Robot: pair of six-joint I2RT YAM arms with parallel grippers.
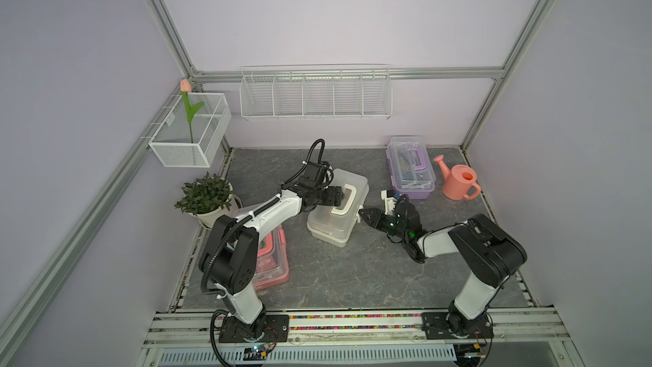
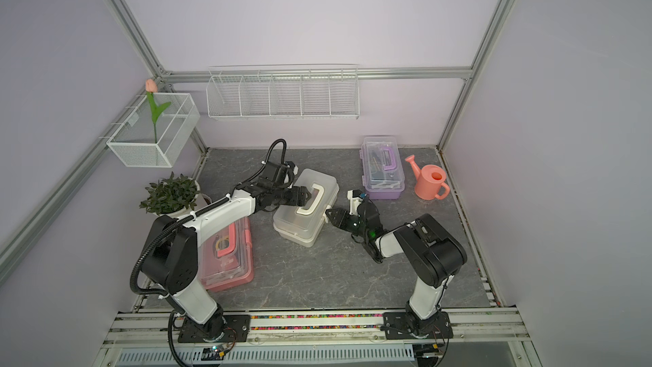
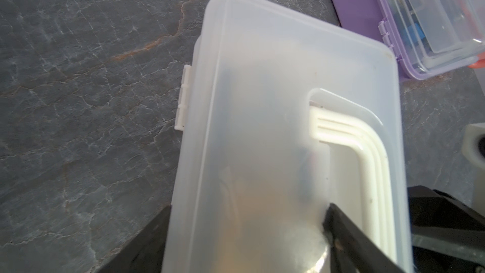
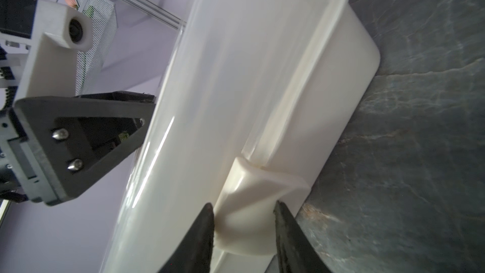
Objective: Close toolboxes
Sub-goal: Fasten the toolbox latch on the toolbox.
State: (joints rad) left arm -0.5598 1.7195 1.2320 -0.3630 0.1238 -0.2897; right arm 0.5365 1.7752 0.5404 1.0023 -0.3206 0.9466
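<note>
Left tool (image 1: 340,200), jaws wide apart, bears on the clear lid (image 3: 262,87) of the white toolbox (image 1: 330,225) beside its handle (image 1: 350,192), mid-desk, with the pink toolbox (image 2: 229,263) at the front left. The white one's long axis runs near to far, slanting slightly right. Its latch (image 4: 252,203) faces the right edge, so the right tool (image 1: 361,214) is nearer, jaws either side of it; whether they pinch yet I cannot tell. The purple toolbox (image 1: 412,171) sits by the far right corner
</note>
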